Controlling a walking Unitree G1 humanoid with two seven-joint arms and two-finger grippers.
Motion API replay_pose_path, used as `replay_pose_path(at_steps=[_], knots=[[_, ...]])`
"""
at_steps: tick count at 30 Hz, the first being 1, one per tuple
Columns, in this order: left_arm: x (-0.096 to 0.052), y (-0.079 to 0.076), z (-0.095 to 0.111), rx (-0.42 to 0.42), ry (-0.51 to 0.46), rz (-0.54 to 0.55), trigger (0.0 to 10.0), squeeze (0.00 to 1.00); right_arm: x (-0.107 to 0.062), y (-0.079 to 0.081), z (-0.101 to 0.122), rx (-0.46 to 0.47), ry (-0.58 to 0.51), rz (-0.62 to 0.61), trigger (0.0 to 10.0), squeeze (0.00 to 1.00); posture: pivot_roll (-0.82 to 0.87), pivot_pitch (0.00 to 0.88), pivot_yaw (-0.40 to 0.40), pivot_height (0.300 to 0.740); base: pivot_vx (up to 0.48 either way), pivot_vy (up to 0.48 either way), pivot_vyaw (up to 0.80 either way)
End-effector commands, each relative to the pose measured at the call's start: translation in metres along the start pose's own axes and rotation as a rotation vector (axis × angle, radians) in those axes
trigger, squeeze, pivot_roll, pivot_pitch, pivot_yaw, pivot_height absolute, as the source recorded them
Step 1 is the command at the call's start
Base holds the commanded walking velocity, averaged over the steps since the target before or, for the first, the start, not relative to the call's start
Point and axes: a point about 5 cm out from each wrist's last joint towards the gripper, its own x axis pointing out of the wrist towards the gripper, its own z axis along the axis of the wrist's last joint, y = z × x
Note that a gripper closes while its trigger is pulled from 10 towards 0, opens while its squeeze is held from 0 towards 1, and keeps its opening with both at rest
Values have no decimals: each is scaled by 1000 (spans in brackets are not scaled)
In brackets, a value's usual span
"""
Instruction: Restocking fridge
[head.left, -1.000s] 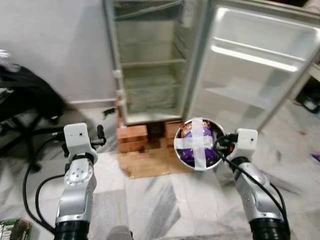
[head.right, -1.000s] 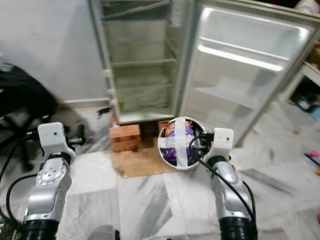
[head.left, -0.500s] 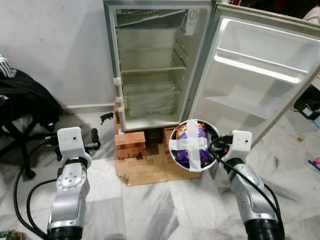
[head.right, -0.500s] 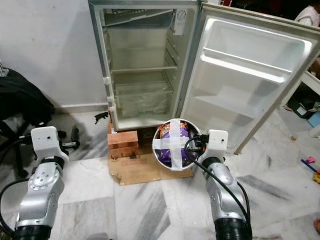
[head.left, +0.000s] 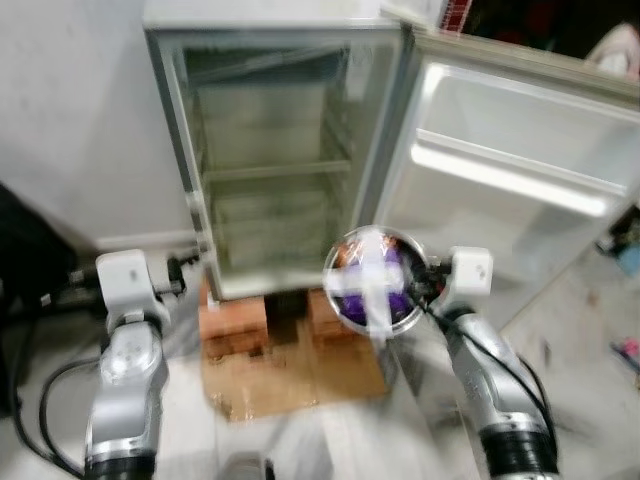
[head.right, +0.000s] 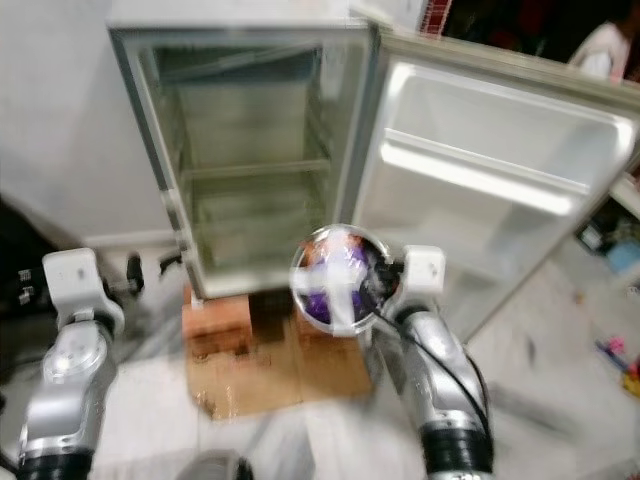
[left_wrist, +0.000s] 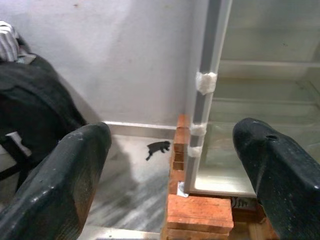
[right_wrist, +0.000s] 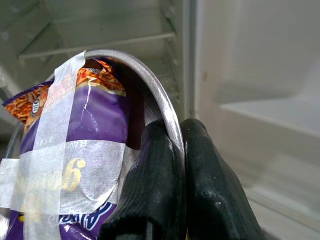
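A round steel bowl holding a purple snack packet under crossed white tape hangs before the open white fridge, its rim pinched by the right gripper. The left gripper gapes empty. Red bricks prop the fridge on grey marble floor.

Fridge shelves look bare; door swung wide.

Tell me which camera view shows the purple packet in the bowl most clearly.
The right wrist view: it is sharp and close, showing the purple packet under crossed tape inside the bowl, whose rim the right tool pinches. Both eye views are blurred, showing the packet as a purple patch before the fridge.
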Motion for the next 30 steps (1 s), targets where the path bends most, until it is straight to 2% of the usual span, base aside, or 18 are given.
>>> replay_pose_path(at_steps=[1, 8, 13, 22, 24, 27, 30], knots=[[0, -4, 3, -6, -4, -10, 10000, 0, -3, -10, 5, -6, -19, -30, 10000, 0, 48, 0, -55, 740, 386, 281, 0], [0, -5, 2, -18, 4, -12, 10000, 0, -3, -10, 4, -5, -13, -26, 10000, 0, 48, 0, -57, 740, 337, 340, 0], [0, -6, 2, 8, -3, -20, 10000, 0, -1, -8, 4, -10, -13, -15, 10000, 0, 49, 0, -57, 740, 298, 375, 0], [0, -11, 1, 45, 6, -33, 10000, 0, 0, -8, 5, -9, -21, -16, 10000, 0, 50, 0, -59, 740, 464, 0, 0], [0, -12, 1, 24, 3, -35, 10000, 0, 0, -8, 6, -9, -22, -17, 10000, 0, 50, 0, -59, 740, 442, 0, 0], [0, -12, 2, 39, 1, -40, 10000, 0, 0, -8, 5, -9, -22, -18, 10000, 0, 51, 0, -58, 740, 439, 0, 0], [0, -13, 3, 8, -2, -37, 10000, 0, 1, -7, 6, -7, -22, -17, 10000, 0, 51, 0, -56, 740, 0, 0, 0]])
